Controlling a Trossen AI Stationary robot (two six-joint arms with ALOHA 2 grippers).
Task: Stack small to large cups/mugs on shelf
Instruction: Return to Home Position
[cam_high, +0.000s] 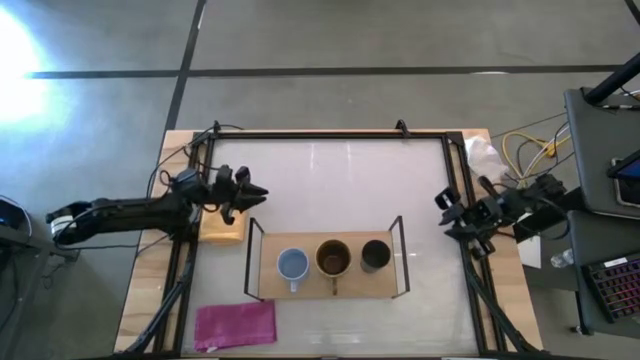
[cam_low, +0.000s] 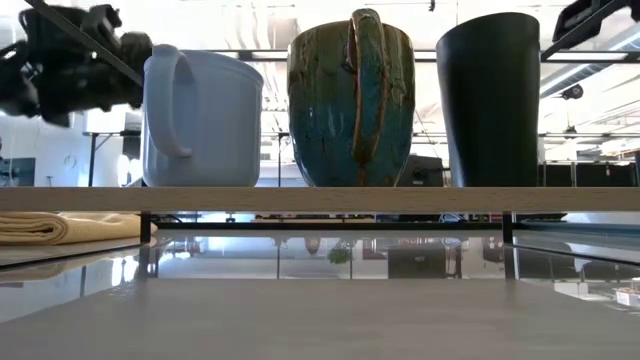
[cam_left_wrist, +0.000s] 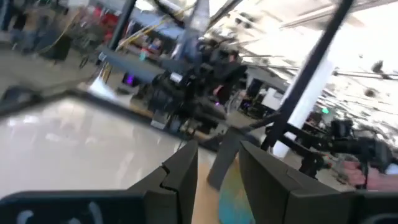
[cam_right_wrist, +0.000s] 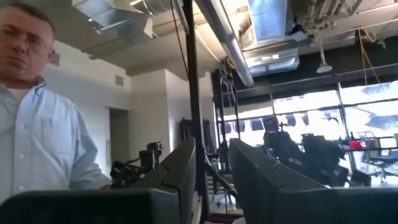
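Three mugs stand upright in a row on the light-wood shelf (cam_high: 270, 285): a light blue mug (cam_high: 292, 264) at the left, a brown mug (cam_high: 333, 258) in the middle and a black mug (cam_high: 375, 255) at the right. In the low view the blue mug (cam_low: 200, 115), the brown mug (cam_low: 350, 100), glazed green-blue outside, and the black mug (cam_low: 490, 100) rest by their bases on the board (cam_low: 320, 198). My left gripper (cam_high: 258, 192) hovers left of the shelf, empty, its fingers a narrow gap apart. My right gripper (cam_high: 443, 208) waits at the table's right side, likewise empty and narrowly open.
A folded yellow cloth (cam_high: 222, 226) lies under my left gripper, beside the shelf's left wire upright (cam_high: 250, 255). A pink cloth (cam_high: 236, 324) lies at the near left. A black frame (cam_high: 330, 134) borders the table. A person (cam_right_wrist: 37, 124) shows beyond the table in the right wrist view.
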